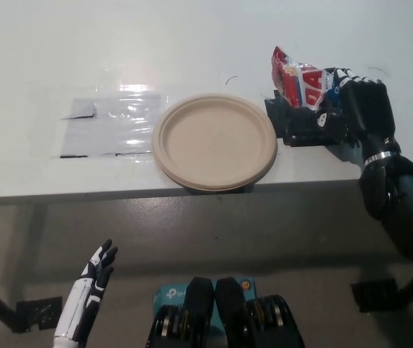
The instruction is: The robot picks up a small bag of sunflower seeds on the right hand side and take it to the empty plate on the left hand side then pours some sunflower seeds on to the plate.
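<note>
— On the right side of the table [61, 51], what have you got?

— I see my black right hand [351, 116] wrapped around the small red bag of sunflower seeds [297, 85]. The fingers [304, 125] curl in under the bag from the right and close on it, so the hand has hold of it. The bag stands roughly upright, its top edge pointing away from me, and I cannot tell whether its bottom touches the tabletop.

— Where is that relative to the plate?

— Just beside it. The tan paper plate [214, 141] lies flat near the table's front edge, and the bag sits off its right rim, toward the far side. The dark fingertips are well to the right of that rim, and the bag itself is not over the plate. I see nothing lying on the plate.

— Anything else on the surface?

— A clear, shiny plastic sheet [111, 125] lies flat to the left of the plate, close to its rim.

— And your other hand?

— My white left hand [94, 279] hangs low at the lower left, below the table edge and well apart from everything. Its fingers are spread and it holds nothing.
</note>
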Robot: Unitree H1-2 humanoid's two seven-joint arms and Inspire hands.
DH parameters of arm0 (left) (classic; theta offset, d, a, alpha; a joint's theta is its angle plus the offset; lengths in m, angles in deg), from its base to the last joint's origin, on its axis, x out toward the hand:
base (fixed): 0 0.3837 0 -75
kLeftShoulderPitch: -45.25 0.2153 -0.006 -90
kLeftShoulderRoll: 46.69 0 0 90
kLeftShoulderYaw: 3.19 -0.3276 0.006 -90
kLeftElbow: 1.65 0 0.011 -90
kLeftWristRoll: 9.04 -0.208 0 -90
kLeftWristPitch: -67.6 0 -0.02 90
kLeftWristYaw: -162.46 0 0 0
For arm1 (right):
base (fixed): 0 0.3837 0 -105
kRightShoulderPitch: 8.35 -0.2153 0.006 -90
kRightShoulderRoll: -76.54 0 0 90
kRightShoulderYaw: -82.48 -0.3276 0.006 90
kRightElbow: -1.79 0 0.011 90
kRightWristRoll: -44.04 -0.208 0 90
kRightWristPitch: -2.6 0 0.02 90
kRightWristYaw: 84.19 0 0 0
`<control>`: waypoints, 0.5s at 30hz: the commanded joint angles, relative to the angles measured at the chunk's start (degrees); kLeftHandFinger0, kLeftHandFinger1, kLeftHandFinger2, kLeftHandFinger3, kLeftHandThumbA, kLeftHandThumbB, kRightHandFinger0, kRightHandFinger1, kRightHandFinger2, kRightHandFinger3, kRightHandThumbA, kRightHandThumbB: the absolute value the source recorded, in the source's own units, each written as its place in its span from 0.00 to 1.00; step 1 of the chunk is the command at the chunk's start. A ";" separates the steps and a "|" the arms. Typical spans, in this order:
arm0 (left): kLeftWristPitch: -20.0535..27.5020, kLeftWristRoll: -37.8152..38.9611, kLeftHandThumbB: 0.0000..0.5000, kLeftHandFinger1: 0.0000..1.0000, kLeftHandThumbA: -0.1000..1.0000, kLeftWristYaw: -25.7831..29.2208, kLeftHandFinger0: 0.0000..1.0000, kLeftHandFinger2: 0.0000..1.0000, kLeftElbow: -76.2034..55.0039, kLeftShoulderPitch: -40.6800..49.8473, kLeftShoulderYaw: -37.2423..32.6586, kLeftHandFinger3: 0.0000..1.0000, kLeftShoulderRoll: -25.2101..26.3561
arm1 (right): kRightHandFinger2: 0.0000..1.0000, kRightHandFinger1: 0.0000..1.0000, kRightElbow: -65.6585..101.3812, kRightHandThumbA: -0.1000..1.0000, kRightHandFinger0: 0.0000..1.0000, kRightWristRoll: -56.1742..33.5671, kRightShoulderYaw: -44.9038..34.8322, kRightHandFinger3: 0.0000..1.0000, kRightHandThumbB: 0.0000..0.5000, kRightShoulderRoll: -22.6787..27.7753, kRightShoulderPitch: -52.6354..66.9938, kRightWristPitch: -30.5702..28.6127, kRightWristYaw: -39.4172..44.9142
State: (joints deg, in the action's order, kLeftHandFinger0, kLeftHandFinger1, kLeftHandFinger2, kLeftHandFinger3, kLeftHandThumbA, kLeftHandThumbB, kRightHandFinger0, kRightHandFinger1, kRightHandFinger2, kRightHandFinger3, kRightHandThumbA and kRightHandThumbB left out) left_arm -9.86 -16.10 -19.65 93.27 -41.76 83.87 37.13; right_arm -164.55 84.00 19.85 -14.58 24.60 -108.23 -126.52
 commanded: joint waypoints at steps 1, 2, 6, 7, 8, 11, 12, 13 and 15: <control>1.99 0.86 0.33 1.00 1.00 -0.13 1.00 1.00 -1.00 -0.47 0.60 1.00 0.36 | 0.72 0.26 2.32 0.00 0.00 0.41 0.74 0.69 0.33 1.83 -5.20 -2.74 -0.98; 2.08 0.60 0.33 1.00 1.00 -0.04 1.00 1.00 -1.00 -0.48 0.56 1.00 0.39 | 0.72 0.26 2.67 0.00 0.00 0.86 1.28 0.68 0.33 1.96 -5.40 -2.73 -0.58; 2.16 0.73 0.32 1.00 1.00 -0.14 1.00 1.00 -0.88 -0.65 0.58 1.00 0.46 | 0.66 0.22 3.73 0.00 0.00 2.83 3.73 0.62 0.34 2.22 -6.38 -2.82 -0.91; 2.18 0.53 0.31 1.00 1.00 -0.05 1.00 1.00 -0.96 -0.64 0.56 1.00 0.45 | 0.65 0.21 3.91 0.00 0.00 3.81 4.94 0.62 0.35 2.30 -6.65 -2.68 -1.66; 2.21 0.56 0.32 1.00 1.00 -0.08 1.00 1.00 -0.94 -0.65 0.54 1.00 0.47 | 0.65 0.22 4.07 0.00 0.00 4.65 5.94 0.61 0.38 2.31 -6.96 -2.70 -2.01; 2.45 0.61 0.32 1.00 1.00 -0.16 1.00 1.00 -0.76 -0.84 0.48 1.00 0.49 | 0.67 0.23 4.50 0.00 0.00 5.88 7.80 0.64 0.42 2.29 -7.52 -2.74 -2.71; 2.30 0.68 0.32 1.00 1.00 -0.13 1.00 1.00 -0.75 -0.86 0.51 1.00 0.41 | 0.68 0.24 4.82 0.00 0.00 6.25 8.45 0.64 0.40 2.22 -7.67 -2.50 -2.38; 2.26 0.69 0.33 1.00 1.00 -0.12 1.00 1.00 -0.75 -0.87 0.52 1.00 0.38 | 0.68 0.24 4.91 0.00 0.00 6.34 8.74 0.64 0.40 2.24 -7.71 -2.51 -2.40; 2.65 0.88 0.32 1.00 1.00 -0.13 1.00 1.00 -0.42 -0.95 0.57 1.00 0.39 | 0.70 0.25 5.41 0.00 0.00 7.49 10.10 0.64 0.38 2.04 -8.12 -1.03 -1.80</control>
State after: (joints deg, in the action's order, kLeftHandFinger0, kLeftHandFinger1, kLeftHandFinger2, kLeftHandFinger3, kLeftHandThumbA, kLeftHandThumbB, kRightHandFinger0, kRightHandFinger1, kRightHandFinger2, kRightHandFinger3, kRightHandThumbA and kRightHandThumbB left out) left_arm -9.83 -16.02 -19.65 93.28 -42.00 83.92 37.13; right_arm -161.63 88.53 28.48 -13.65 21.00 -108.97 -126.54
